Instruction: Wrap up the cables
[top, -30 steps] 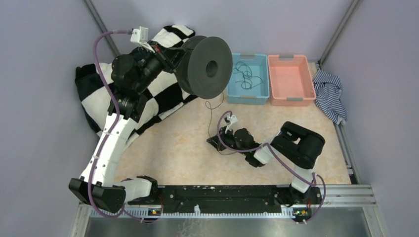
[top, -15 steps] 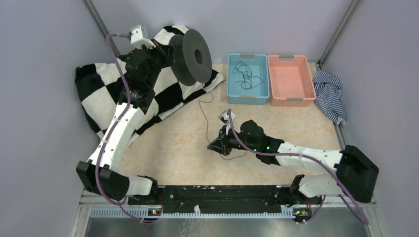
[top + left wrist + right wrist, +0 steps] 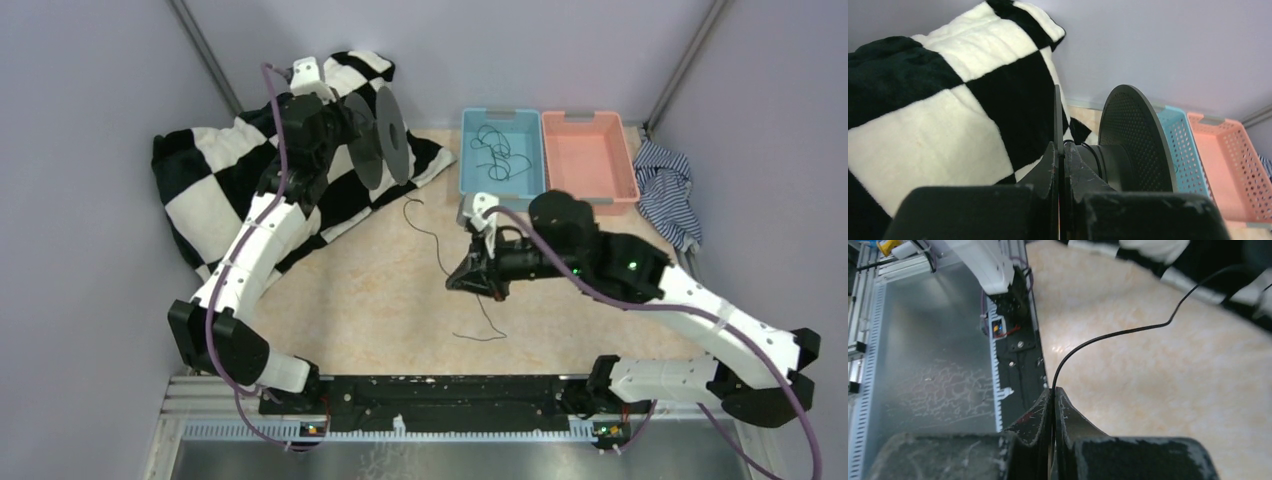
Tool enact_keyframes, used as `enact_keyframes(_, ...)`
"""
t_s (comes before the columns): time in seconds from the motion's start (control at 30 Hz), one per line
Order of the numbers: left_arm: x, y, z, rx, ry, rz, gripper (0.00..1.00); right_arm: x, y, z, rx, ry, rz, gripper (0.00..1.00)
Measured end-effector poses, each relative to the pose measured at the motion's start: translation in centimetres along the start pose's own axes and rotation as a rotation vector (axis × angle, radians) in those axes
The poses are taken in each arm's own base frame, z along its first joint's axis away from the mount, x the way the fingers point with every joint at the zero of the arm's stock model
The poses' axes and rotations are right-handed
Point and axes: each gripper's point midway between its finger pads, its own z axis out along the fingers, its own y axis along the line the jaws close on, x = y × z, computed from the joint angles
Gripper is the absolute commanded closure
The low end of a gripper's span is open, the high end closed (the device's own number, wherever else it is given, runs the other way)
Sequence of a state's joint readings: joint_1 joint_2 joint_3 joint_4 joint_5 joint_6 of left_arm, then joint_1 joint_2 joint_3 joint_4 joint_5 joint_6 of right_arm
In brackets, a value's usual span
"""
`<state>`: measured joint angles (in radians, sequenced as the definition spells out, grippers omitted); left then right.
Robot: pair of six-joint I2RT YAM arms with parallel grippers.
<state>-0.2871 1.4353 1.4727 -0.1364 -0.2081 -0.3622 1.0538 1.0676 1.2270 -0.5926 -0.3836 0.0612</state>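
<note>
Right wrist: your right gripper (image 3: 1053, 392) is pinched narrow on the cable (image 3: 1113, 333). The thin black wire leaves the fingertips and arcs up and right toward the blanket (image 3: 205, 195).

Top external: that gripper sits mid-table and points left. The cable runs from near the blanket's edge down to it. A loose tail lies on the table (image 3: 350, 310) on the near side, short of the rail (image 3: 450, 390). You cannot tell whether the far end reaches the spool (image 3: 385, 138).

Your left gripper (image 3: 348, 128) is at far left over the blanket, clamped on the spool. The spool is held on edge, with its flanges facing left and right.

Left wrist: the fingers (image 3: 1048, 165) are pressed together on the near flange's thin rim. The hub and far flange are just beyond.

The far flange is near the blue bin (image 3: 470, 185), with a small gap between them. More cables (image 3: 495, 150) lie tangled in that bin. The pink bin (image 3: 590, 165) is just beside it on the right. A striped cloth (image 3: 665, 190) is bunched at the right edge.

Bare table lies left of the right gripper, between the blanket's edge and the near rail.
</note>
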Motion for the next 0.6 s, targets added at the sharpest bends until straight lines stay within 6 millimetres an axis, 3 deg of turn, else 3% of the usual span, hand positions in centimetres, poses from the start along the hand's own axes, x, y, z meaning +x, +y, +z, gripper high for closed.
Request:
enact_keyframes(0.13, 1.6, -2.3, -0.7, 0.058, 0.049, 0.086, 1.00, -7.5, 0.7, -4.1, 0.049, -0.119, -0.192, 1.00)
enact_keyframes(0.23, 3.7, -5.2, -1.9, 0.126, 0.098, 0.174, 1.00, -10.4, 0.6, -5.5, 0.082, -0.164, -0.285, 1.00)
enact_keyframes(0.43, 7.6, -10.3, -4.4, 0.263, 0.175, 0.268, 1.00, -11.6, -0.7, -4.2, 0.114, -0.126, -0.358, 1.00)
enact_keyframes(0.6, 11.0, -10.6, -5.1, 0.321, 0.252, 0.324, 1.00, -11.3, -2.8, -3.5, 0.196, -0.083, -0.391, 1.00)
